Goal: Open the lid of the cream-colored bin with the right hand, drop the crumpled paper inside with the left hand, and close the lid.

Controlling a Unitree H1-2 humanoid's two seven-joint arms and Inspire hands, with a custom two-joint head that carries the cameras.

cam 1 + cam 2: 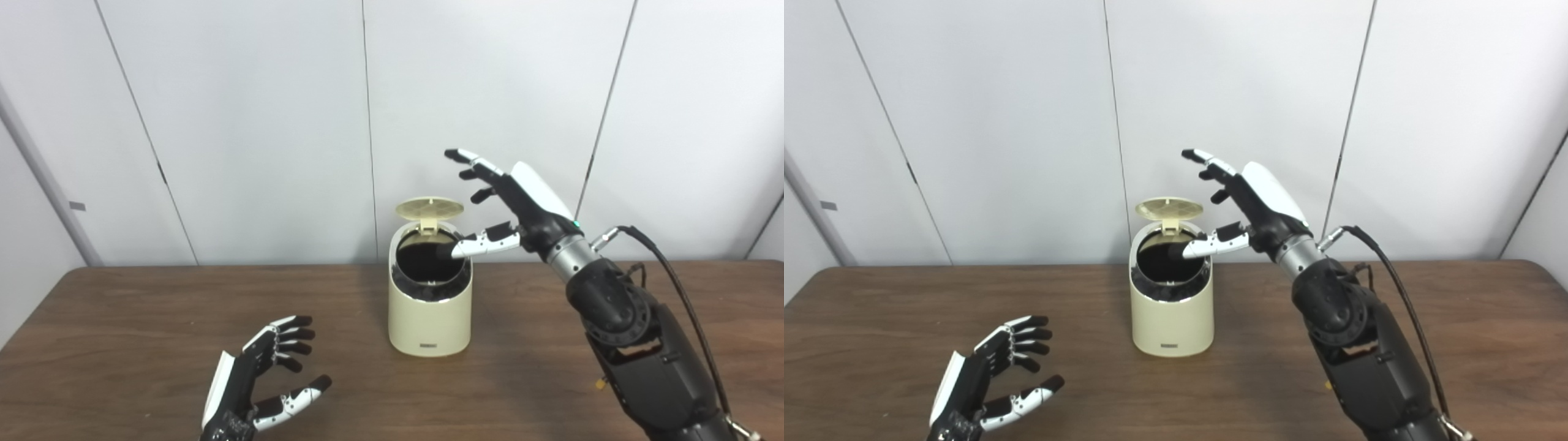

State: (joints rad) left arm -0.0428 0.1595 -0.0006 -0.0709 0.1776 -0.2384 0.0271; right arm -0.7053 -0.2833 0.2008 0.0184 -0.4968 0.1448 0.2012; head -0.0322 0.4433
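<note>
The cream-colored bin (430, 318) stands on the brown table (122, 318), near the middle. Its round lid (429, 209) is raised upright at the back, and the dark inside shows. My right hand (511, 205) is open above and to the right of the bin, fingers spread, thumb tip over the bin's rim; it also shows in the right eye view (1249, 205). My left hand (263, 380) is open and empty, low over the table at the front left. No crumpled paper is in view.
A white panelled wall (245, 122) stands right behind the table. A black cable (674, 275) loops off my right forearm.
</note>
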